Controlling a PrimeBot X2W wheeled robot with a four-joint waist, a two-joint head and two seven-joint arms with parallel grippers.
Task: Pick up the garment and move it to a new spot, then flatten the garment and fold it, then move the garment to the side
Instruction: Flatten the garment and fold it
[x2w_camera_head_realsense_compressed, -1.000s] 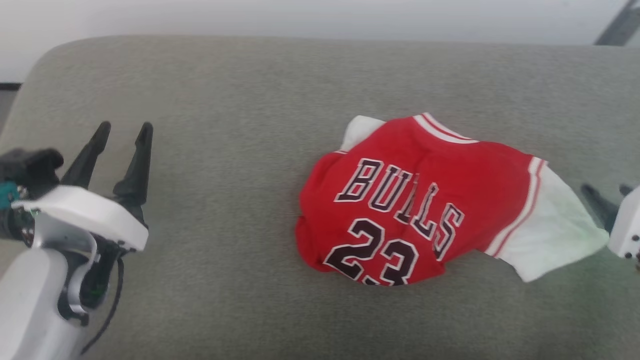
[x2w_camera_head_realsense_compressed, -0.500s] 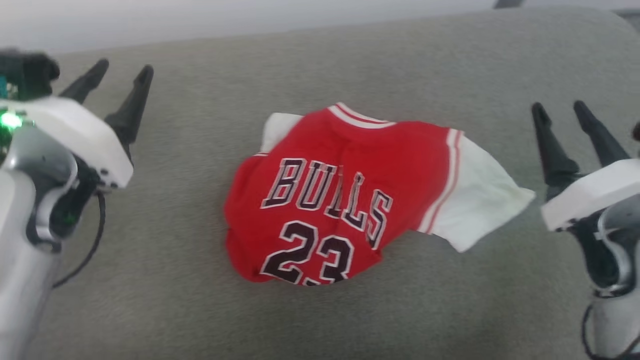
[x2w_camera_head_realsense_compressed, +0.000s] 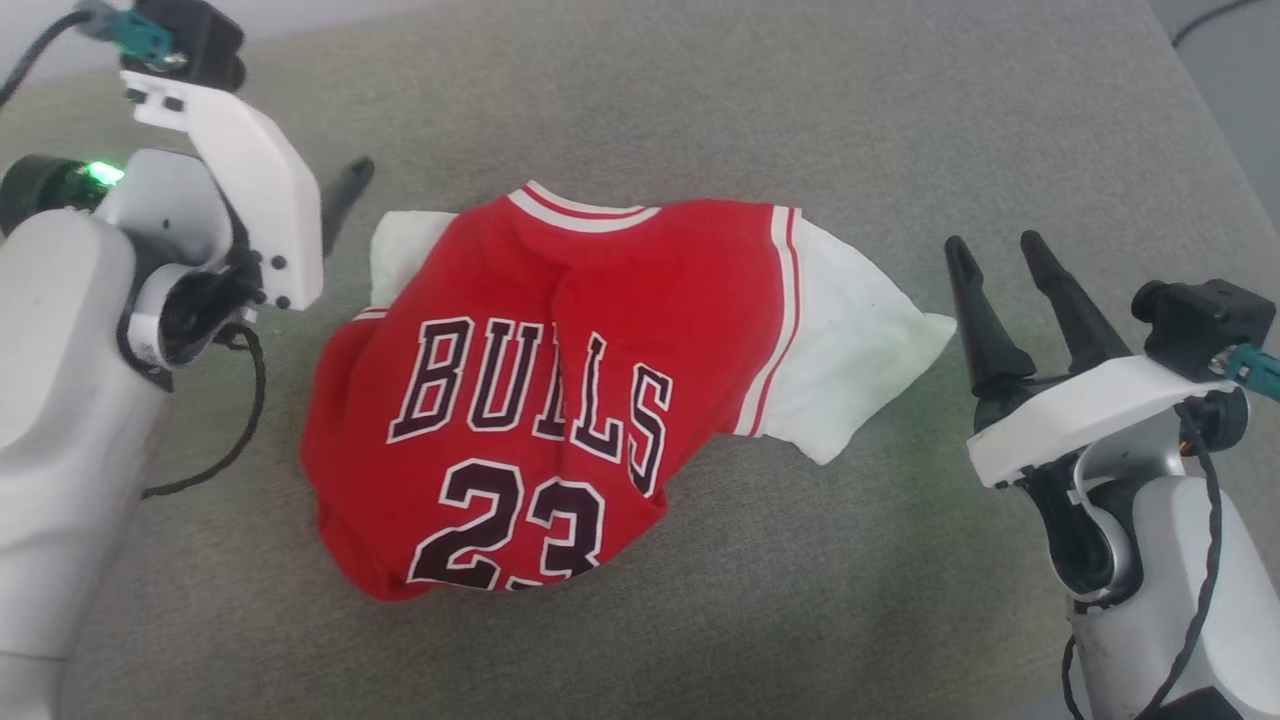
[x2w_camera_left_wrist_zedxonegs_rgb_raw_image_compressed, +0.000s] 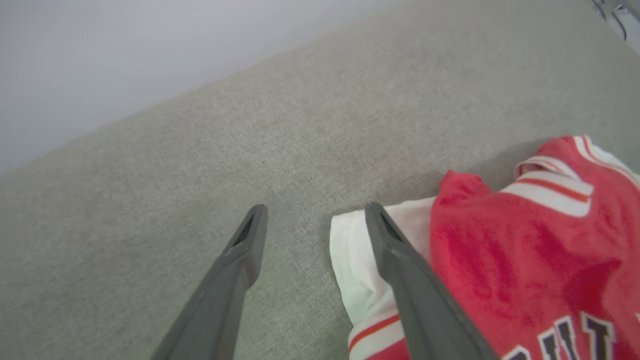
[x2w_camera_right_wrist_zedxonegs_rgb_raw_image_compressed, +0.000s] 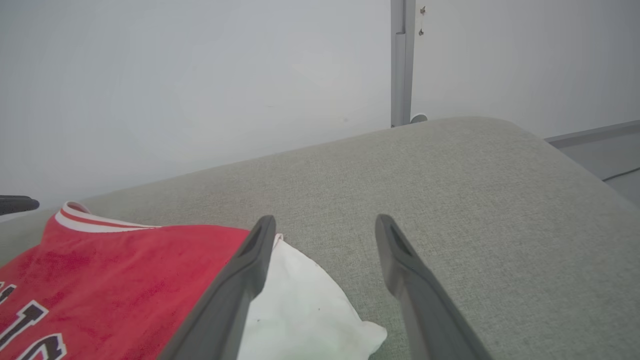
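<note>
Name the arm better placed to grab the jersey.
Left, likely: the left gripper is open with one finger over a white sleeve of the jersey; the right gripper, also open, stands beside it, apart.

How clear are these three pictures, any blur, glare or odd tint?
Head view: sharp, evenly lit, garment lettering readable, faint green tint on its white sleeve. Left wrist view: soft, garment edges slightly blurred. Right wrist view: clear, no glare.

red garment (x2w_camera_head_realsense_compressed: 600, 290), white sleeves, striped trim, black lettering, grey couch (x2w_camera_head_realsense_compressed: 700, 120)
</note>
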